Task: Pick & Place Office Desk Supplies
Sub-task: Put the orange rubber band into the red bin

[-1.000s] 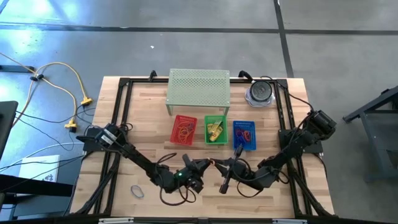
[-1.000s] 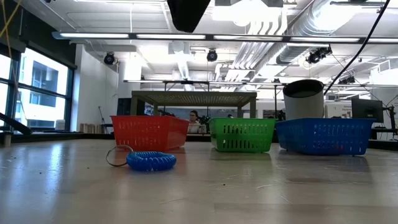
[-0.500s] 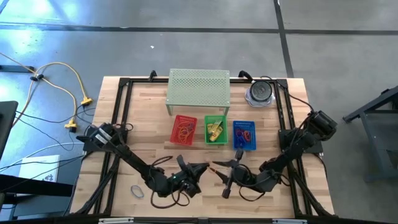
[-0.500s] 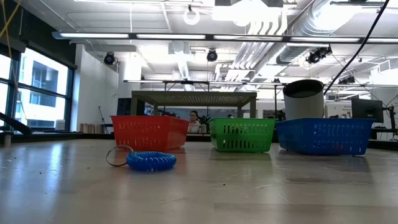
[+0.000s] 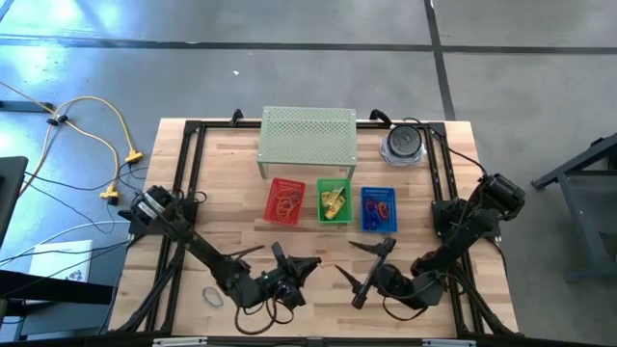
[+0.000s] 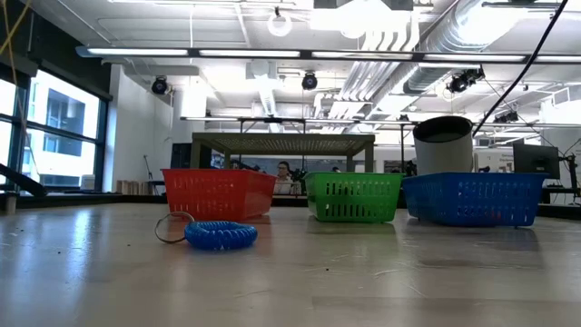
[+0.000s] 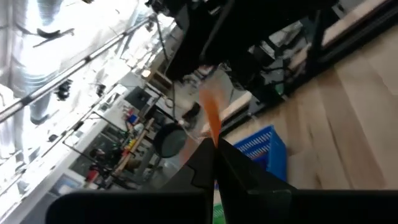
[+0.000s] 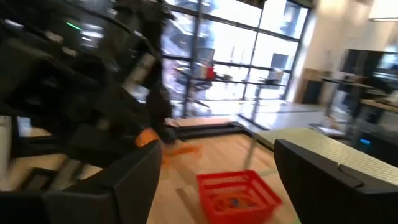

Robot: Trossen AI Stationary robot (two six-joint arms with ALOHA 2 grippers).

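Three small baskets stand in a row mid-table: red (image 5: 285,200) with rubber bands, green (image 5: 335,201) with yellow boxes, blue (image 5: 379,208) with bands. My left gripper (image 5: 313,261) hovers near the front centre, shut on an orange rubber band (image 7: 210,116). My right gripper (image 5: 357,263) faces it a little to the right, open, with nothing between its fingers (image 8: 134,180). In the right wrist view the orange band (image 8: 150,138) shows at the left gripper's tip. My left gripper pinches the orange band by one end (image 7: 214,138) between its shut fingertips. The fingers point toward the table's right side. The rest of the band sticks out beyond the fingertips, clear of the table.
A green perforated shelf (image 5: 308,130) stands at the back, with a grey round container (image 5: 403,143) at the back right. A blue coil with a ring (image 6: 221,234) lies near the front left. A person (image 6: 284,173) sits far behind the table.
My right gripper has opened wide and drawn back toward the table's right near corner, away from the left gripper's tip, where it stood shut. My left gripper has pulled back a little toward the near left, keeping the orange band.
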